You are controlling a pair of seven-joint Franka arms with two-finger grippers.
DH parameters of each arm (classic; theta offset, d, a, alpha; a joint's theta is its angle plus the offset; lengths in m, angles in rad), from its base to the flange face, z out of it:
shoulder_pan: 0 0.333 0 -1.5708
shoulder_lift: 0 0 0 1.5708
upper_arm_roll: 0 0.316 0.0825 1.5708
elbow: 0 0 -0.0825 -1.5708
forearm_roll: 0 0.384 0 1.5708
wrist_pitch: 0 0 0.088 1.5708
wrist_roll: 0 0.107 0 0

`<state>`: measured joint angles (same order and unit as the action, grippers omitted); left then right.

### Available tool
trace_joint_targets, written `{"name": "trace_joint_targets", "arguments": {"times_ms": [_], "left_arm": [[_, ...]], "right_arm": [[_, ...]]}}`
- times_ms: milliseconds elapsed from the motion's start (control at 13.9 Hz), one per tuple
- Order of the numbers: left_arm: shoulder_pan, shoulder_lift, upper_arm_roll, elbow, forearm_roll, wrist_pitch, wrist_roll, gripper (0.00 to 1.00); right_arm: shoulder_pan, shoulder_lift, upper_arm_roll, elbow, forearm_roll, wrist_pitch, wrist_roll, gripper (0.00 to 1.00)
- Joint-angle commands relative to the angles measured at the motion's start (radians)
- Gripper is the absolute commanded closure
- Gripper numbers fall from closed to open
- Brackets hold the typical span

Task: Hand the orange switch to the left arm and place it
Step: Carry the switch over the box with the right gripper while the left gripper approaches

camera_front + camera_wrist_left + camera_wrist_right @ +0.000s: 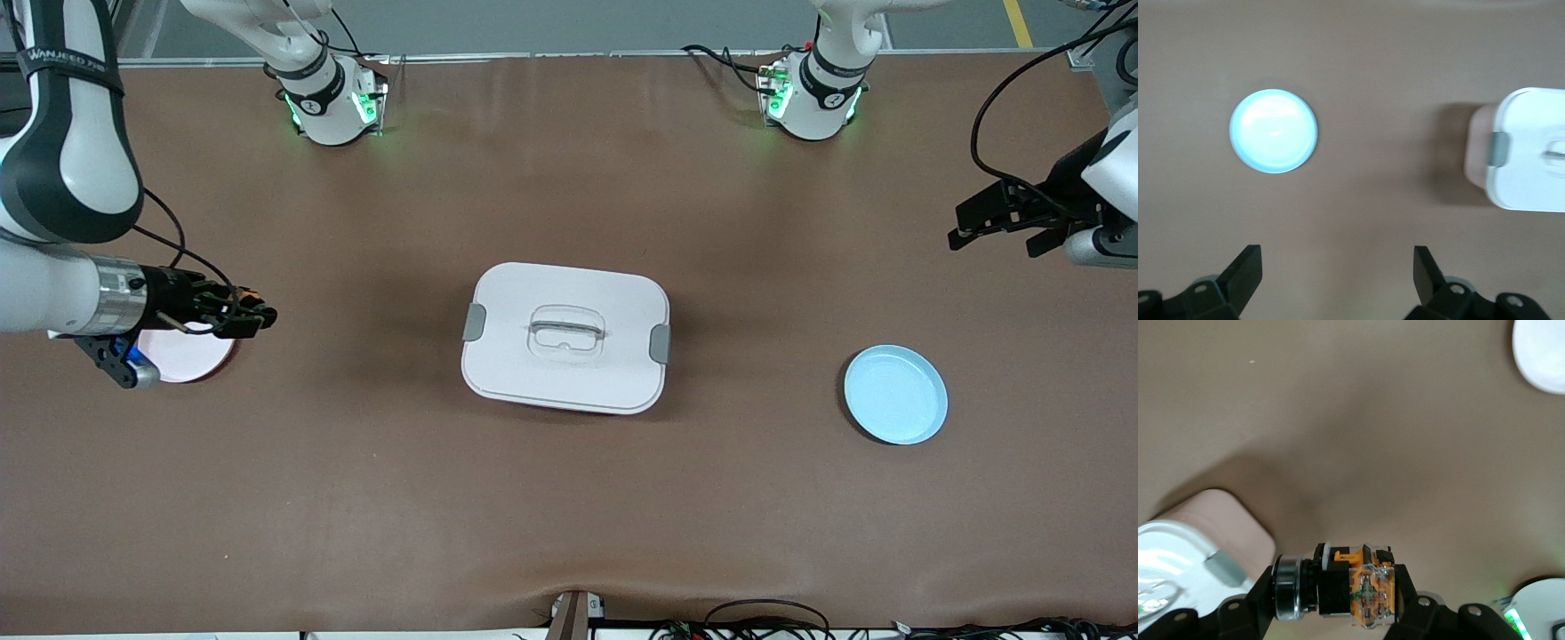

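Right tool (pixel 253 313) is clamped on the orange switch (pixel 1338 590), holding it up just beside the pink plate (pixel 191 356) at the right arm's end of the table (pixel 569 498). Left tool (pixel 1338 280) has its fingers spread wide with nothing in them, hanging over the table's other end near the blue plate (pixel 895 395). The box (pixel 566 336) sits mid-table between the plates.

One box (pixel 565 337), two plates (pixel 895 394) (pixel 188 354), one switch (pixel 1338 588).
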<state>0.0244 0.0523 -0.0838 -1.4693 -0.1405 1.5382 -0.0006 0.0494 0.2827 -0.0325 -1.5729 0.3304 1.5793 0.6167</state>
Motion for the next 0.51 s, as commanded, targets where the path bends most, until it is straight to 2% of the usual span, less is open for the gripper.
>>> {"name": "trace_joint_targets", "arguments": {"times_ms": [0, 144, 361, 433], "left_arm": [[0.005, -0.003, -0.004, 0.017, -0.074, -0.013, 0.002, 0.00], [0.005, -0.003, -0.004, 0.017, -0.129, -0.013, 0.002, 0.00], [0.005, -0.003, 0.001, 0.017, -0.258, -0.013, -0.010, 0.00], [0.005, 0.000, 0.001, 0.017, -0.310, -0.013, -0.036, 0.00]], "right_arm": [[0.058, 0.003, -0.010, 0.057, 0.042, -0.013, 0.133, 1.00], [0.116, 0.004, -0.010, 0.085, 0.045, -0.005, 0.231, 1.00], [0.187, 0.026, -0.010, 0.155, 0.134, 0.016, 0.410, 1.00], [0.208, 0.033, -0.010, 0.177, 0.136, 0.033, 0.454, 1.00]]}}
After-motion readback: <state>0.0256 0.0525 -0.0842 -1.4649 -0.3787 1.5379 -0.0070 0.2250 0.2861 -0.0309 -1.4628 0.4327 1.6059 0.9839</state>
